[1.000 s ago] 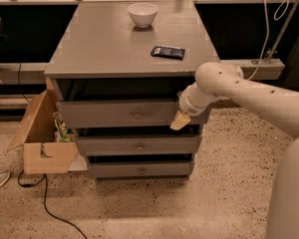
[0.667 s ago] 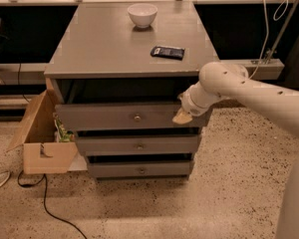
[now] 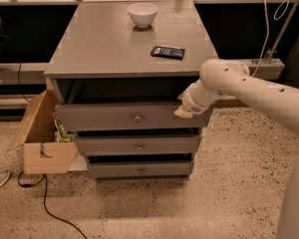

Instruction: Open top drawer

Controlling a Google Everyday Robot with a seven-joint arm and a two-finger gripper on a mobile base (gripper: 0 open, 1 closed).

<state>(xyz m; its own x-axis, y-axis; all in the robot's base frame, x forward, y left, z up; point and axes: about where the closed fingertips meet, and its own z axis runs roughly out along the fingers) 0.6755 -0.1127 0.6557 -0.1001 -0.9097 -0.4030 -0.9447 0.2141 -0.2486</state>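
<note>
Top drawer [image 3: 109,117]: the widest and tallest of three grey fronts, directly under the surface. Its front stands proud of the two below, with a dark gap between its upper edge and the surface, so it looks partly pulled out.
Knob [image 3: 137,117]: small, round and metal, in the middle of that front. Nothing touches it.
Tool [image 3: 183,112]: at the right end of the top drawer's front, against its upper edge. Whether it is open, closed or gripping the panel cannot be told from this view.
Arm [image 3: 249,86]: pale, reaching in from the right, past the cabinet's right corner.
Handling: I judge it a stiff wooden box on runners, fairly heavy and not fragile, and the matte paint should give fair friction. It should slide straight out toward the camera. A pull from one end may twist it and make it bind.
Where to hold: the knob gives an even, central pull, but it is small and smooth and easy to slip off. The upper edge of the front offers broader purchase, best nearer the middle.
Progress: opening seems under way, probably with more travel left.
Surface [image 3: 104,44]: carries a white bowl [image 3: 142,14] at the back and a dark flat packet [image 3: 168,52] toward the right. A jerk could shake them.
Other drawers: the middle drawer [image 3: 138,146] and bottom drawer [image 3: 139,170] are narrower and set further back.
Beside: an open cardboard box [image 3: 42,156] stands just left of the cabinet, and a cable [image 3: 46,205] trails on the floor.
</note>
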